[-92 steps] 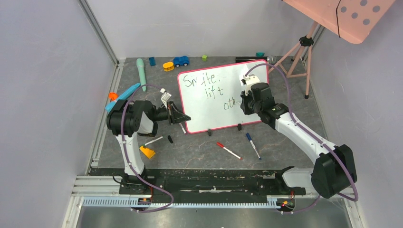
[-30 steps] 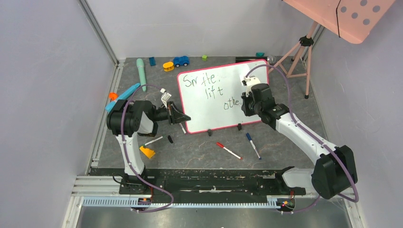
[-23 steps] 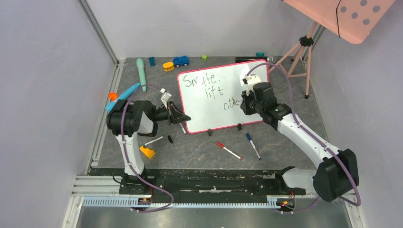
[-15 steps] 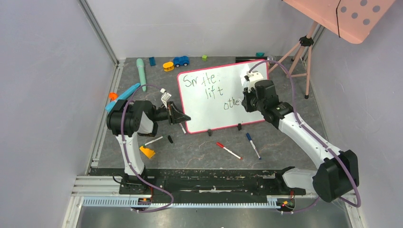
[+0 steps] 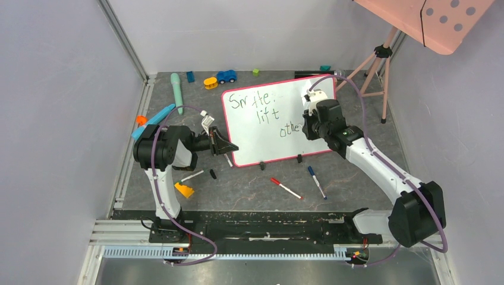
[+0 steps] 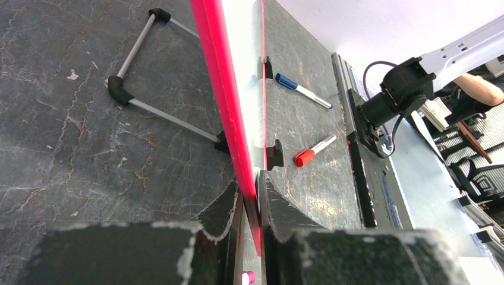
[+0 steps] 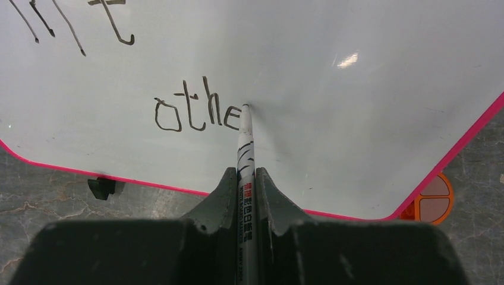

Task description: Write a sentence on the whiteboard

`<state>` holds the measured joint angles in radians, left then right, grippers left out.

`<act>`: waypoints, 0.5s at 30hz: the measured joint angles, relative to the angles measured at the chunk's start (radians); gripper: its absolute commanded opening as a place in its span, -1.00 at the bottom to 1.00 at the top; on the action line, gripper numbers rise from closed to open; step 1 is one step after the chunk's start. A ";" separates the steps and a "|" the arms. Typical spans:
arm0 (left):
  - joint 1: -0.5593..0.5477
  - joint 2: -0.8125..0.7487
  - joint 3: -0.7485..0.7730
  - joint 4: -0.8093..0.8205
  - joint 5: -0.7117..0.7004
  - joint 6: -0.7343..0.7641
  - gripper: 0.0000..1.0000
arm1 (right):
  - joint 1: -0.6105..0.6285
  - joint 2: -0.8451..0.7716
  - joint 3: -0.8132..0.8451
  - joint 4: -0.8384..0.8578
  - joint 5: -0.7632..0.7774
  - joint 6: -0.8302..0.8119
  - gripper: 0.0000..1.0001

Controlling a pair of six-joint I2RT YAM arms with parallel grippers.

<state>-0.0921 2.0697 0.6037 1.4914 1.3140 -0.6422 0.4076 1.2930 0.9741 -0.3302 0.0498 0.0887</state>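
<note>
The whiteboard (image 5: 268, 142) stood propped on its small black feet in the middle of the surface (image 5: 238, 190). The left fingers (image 6: 221, 215) were clenched on its pink frame near the lower left corner, apparently to steady it against the push of writing. The right fingers (image 7: 219, 199) gripped a marker (image 7: 245, 145) pointing straight ahead, its tip touching the board just right of "othe", the last word of the sentence (image 7: 191, 113). That third line looked unfinished, so more strokes seemed due.
</note>
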 measured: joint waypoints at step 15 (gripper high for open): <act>0.000 0.000 0.000 0.000 0.000 0.000 -0.72 | 0.000 0.012 0.000 0.000 0.047 -0.003 -1.00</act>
<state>-0.0921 2.0697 0.6037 1.4914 1.3144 -0.6422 0.4072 1.3048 0.9745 -0.3302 0.0971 0.0856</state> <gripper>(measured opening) 0.157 0.119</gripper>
